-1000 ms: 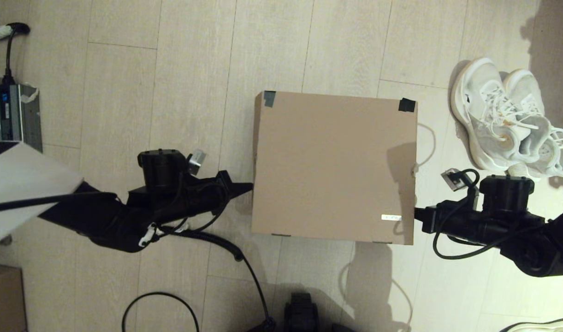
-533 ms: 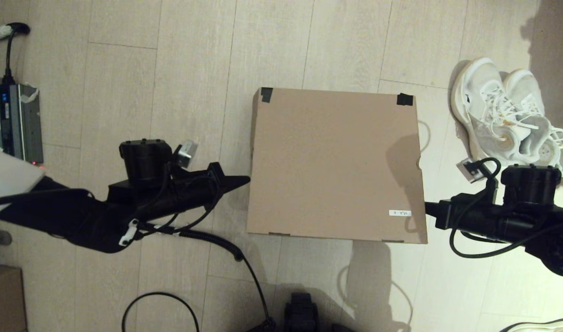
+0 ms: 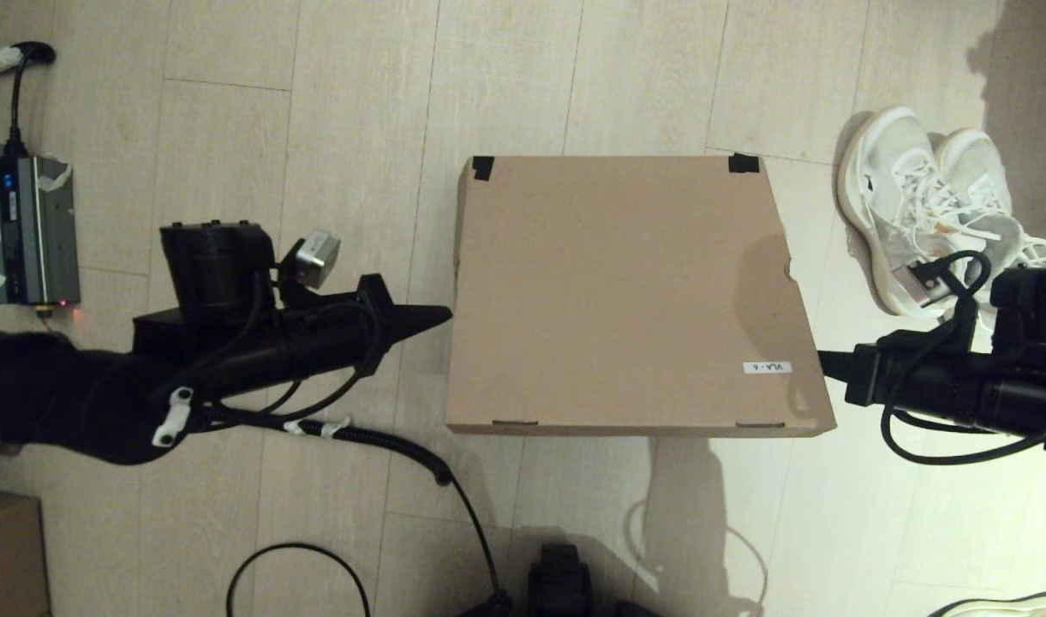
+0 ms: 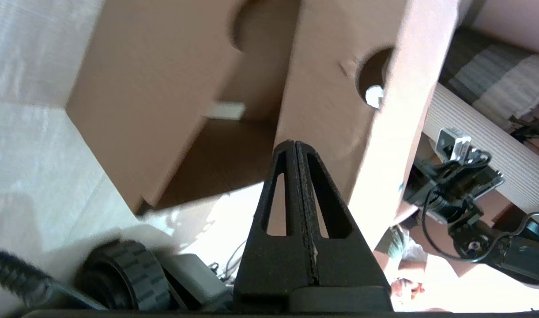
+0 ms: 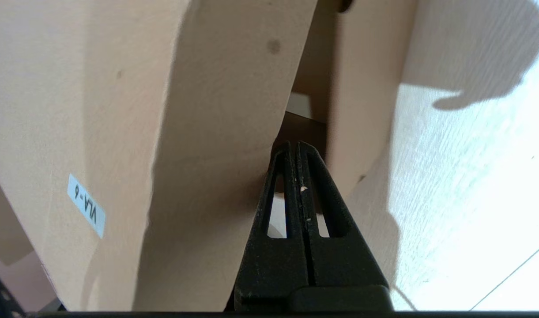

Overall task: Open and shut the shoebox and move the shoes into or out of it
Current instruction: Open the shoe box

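The brown shoebox (image 3: pixel 617 291) sits on the floor in the middle, with black tape (image 3: pixel 482 167) on its far lid corners and a white label (image 3: pixel 767 368). Its lid is raised at the front, tilted up off the box body (image 4: pixel 154 88). My left gripper (image 3: pixel 441 315) is shut, its tip against the lid's left side flap (image 4: pixel 340 88). My right gripper (image 3: pixel 822 360) is shut too, its tip under the lid's right flap (image 5: pixel 216 110). The white sneakers (image 3: pixel 925 214) lie side by side on the floor to the right of the box.
A grey power unit (image 3: pixel 27 230) with its cable lies at the far left. A black cable (image 3: pixel 403 446) runs across the floor by the left arm. A small brown carton (image 3: pixel 4 557) sits at the bottom left. A single pale shoe (image 3: pixel 1011 605) pokes in at the bottom right.
The lid's front edge has risen toward the camera. Both arms have lifted with it and spread outward. The white sheet at the far left has gone from view.
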Available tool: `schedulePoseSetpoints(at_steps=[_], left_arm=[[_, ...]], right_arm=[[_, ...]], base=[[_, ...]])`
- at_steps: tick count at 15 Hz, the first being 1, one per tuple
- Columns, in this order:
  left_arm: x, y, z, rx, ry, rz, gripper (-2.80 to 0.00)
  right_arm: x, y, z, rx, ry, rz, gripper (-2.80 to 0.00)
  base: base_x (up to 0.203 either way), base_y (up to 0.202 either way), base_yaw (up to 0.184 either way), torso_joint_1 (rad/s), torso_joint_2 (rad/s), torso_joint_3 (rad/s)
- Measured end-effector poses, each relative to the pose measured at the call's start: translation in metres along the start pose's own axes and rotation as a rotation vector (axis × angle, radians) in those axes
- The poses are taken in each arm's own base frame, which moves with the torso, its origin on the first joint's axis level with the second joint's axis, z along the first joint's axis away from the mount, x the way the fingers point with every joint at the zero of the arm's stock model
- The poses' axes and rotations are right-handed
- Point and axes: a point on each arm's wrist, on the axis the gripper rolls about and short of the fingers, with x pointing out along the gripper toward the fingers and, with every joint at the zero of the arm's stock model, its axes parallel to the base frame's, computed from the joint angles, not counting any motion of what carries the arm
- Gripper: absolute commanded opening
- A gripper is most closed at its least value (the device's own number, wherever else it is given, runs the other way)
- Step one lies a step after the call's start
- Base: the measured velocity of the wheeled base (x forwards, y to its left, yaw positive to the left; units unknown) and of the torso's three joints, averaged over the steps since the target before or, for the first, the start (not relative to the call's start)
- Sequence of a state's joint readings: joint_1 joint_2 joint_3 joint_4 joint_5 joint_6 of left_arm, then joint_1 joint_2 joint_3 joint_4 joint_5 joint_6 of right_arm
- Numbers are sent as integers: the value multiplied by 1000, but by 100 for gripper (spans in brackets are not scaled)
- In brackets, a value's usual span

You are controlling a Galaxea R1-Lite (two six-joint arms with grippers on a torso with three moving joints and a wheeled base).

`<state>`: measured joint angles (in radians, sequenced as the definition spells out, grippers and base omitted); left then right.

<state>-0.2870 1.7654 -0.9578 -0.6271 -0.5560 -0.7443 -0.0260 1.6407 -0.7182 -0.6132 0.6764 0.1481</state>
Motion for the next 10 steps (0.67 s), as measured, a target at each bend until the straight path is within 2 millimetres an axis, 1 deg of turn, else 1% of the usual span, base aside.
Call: schedulePoseSetpoints(at_steps=[3, 5, 10], left_arm=[[-17, -12, -2, -4, 4, 5, -280], [-25, -18, -3, 1, -3, 0, -280], [-35, -28, 1, 11, -20, -9, -280]], right_arm=[[-15, 14, 16, -11, -13, 3, -280], [-23, 22, 21, -20, -24, 5, -280], [-34, 32, 32, -42, -52, 9, -280]], base=[[0, 0, 0, 0, 0, 0], [0, 0, 0, 0, 0, 0], [0, 0, 0, 0, 0, 0]])
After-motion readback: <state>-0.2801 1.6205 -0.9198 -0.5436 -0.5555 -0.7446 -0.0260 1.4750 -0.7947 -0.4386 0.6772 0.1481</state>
